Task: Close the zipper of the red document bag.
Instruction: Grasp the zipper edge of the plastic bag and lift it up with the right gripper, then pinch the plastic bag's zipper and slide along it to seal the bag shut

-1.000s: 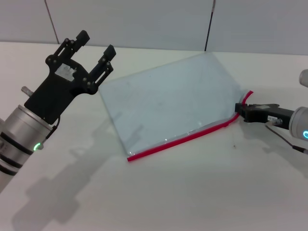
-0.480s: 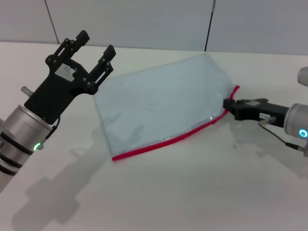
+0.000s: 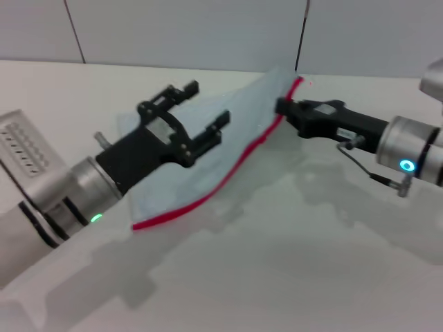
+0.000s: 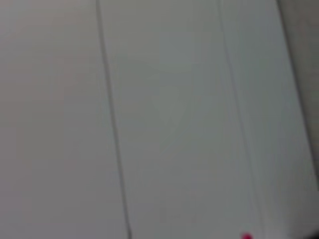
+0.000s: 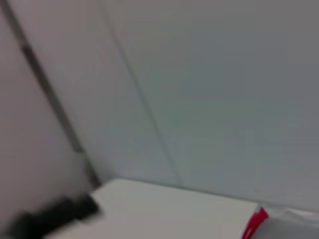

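One bag, one zipper, two tools. The bag is a pale-blue translucent pouch lying on the white tabletop, with part of it raised off the surface toward its far corner. The zipper is the red strip along one long edge; it runs from a near end low on the tabletop, ahead of the left arm, up to the far corner by the wall.

The right tool comes in from the right and meets the zipper's far end at that raised corner. Its tip is shut on the red edge there, as far as the head view shows; the slider itself is too small to make out.

The left tool hangs over the middle of the bag, its two dark fingers spread apart with nothing between them. It sits on the blue sheet's side of the zipper, which passes just beside and below its nearer finger.

The left wrist view shows only wall panels and a small red speck at the lower edge. The right wrist view shows the wall, the tabletop and a short piece of the red edge.
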`<state>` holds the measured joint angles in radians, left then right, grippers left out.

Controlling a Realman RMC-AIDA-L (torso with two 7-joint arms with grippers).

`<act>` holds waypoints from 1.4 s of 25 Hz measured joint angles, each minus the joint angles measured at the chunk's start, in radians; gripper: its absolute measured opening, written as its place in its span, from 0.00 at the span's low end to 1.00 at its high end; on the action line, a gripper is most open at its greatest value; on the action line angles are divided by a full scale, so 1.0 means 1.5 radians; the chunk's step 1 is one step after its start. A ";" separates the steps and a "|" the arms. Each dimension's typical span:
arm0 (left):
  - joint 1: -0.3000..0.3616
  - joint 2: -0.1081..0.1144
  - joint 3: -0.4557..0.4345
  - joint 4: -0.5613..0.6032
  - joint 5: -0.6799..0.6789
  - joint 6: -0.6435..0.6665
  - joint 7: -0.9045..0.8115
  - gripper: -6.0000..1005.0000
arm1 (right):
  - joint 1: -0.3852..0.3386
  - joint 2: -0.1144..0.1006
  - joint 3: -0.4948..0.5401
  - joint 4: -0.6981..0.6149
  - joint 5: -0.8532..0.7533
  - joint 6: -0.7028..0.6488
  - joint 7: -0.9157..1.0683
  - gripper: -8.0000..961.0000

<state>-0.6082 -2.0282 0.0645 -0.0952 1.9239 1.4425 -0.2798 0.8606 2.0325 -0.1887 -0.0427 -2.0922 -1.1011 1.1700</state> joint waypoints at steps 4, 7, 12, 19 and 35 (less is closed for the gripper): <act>-0.013 -0.001 0.000 -0.002 0.040 -0.030 0.022 0.69 | 0.019 0.001 0.000 0.015 0.003 -0.024 -0.006 0.03; -0.017 -0.001 0.000 -0.004 0.062 -0.045 0.040 0.69 | 0.030 0.002 0.000 0.024 0.003 -0.039 -0.007 0.03; -0.021 -0.003 -0.006 -0.025 0.067 -0.089 0.107 0.69 | 0.035 0.002 -0.004 0.032 -0.002 -0.069 -0.007 0.03; -0.016 -0.003 -0.009 -0.033 0.054 -0.094 0.141 0.69 | 0.035 0.002 -0.007 0.032 -0.004 -0.076 -0.007 0.03; -0.005 -0.004 -0.014 -0.062 0.049 -0.089 0.244 0.39 | 0.036 0.002 -0.008 0.033 -0.005 -0.071 -0.004 0.03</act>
<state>-0.6163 -2.0340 0.0435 -0.1876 1.9978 1.3094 0.0864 0.9142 2.0355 -0.2009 0.0061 -2.0996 -1.2073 1.1646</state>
